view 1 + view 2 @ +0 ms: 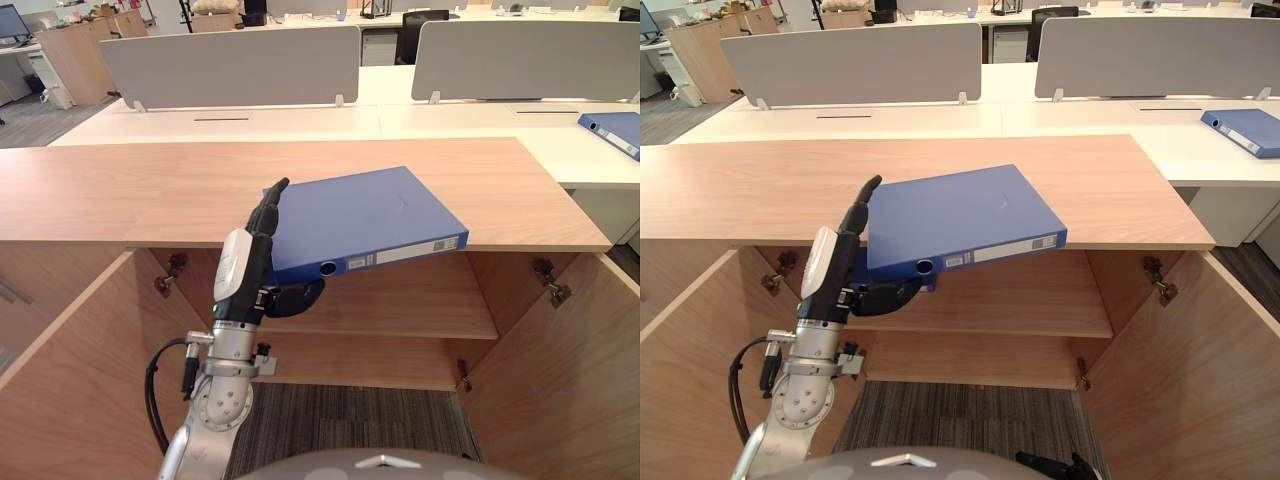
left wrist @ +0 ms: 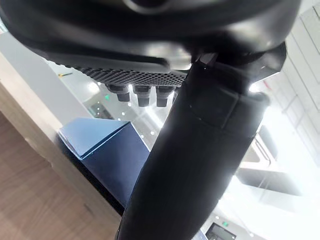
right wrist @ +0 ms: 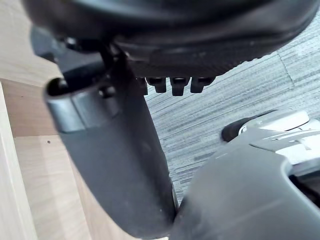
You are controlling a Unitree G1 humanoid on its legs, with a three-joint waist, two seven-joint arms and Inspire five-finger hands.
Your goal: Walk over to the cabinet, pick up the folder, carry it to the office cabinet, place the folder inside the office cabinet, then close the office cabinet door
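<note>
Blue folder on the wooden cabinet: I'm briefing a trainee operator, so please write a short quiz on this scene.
1. True or false: the blue lever-arch folder lies wholly on the light wooden cabinet top.
2. How does the robot's left hand hold it? A) fingers above, thumb beneath B) flat palm beneath C) not touching.
3. Fill in: the cabinet's wooden doors stand ____.
Key: 1 false, it overhangs the front edge; 2 C; 3 open.
</note>
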